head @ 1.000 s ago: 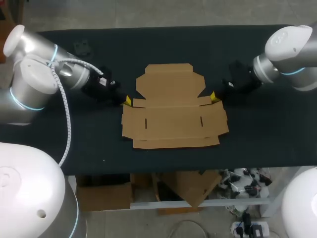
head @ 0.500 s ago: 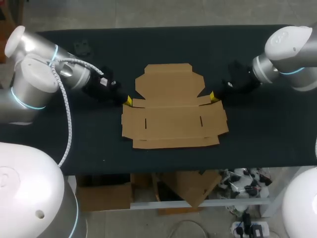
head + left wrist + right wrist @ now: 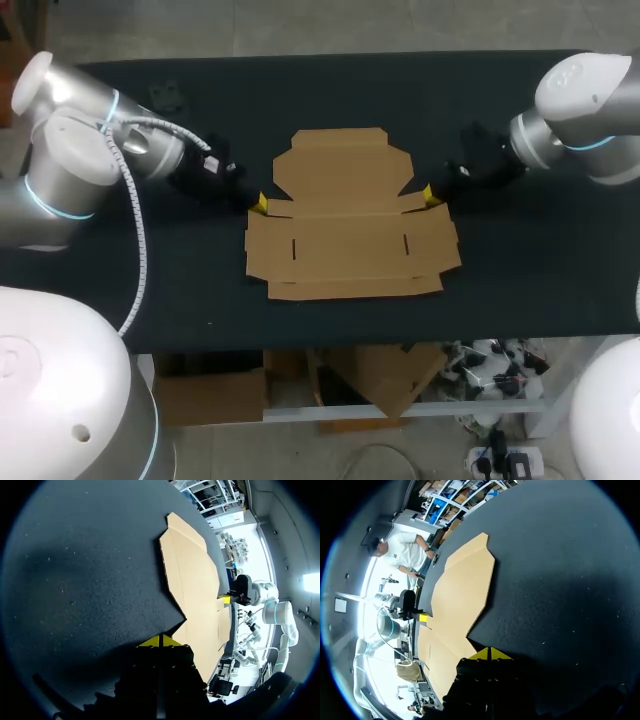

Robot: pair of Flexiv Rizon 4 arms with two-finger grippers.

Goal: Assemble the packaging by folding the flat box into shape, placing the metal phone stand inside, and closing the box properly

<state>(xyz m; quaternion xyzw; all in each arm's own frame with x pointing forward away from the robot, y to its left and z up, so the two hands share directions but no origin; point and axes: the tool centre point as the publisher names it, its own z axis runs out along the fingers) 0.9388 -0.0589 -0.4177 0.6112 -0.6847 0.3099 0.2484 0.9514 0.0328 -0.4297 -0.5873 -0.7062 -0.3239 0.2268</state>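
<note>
Hardly anything has shifted over the last second: both arms sit where they were and the cardboard has not stirred.

Seen from its own wrist, the left gripper (image 3: pixel 161 641) has its yellow tips pressed together with nothing between them, right at a notch in the near edge of the flat box (image 3: pixel 192 575). The right gripper (image 3: pixel 490 653) is pressed together in the same way, at the notch on the opposite edge.

Across the cardboard each wrist view catches the other arm's yellow tip. From above, each gripper shows only one yellow speck, so that view does not tell how the fingers stand.

Only the head view takes in the whole box, unfolded in the middle of the dark table (image 3: pixel 520 270), and a small dark object (image 3: pixel 165 95) near the far left corner, too small to identify.
</note>
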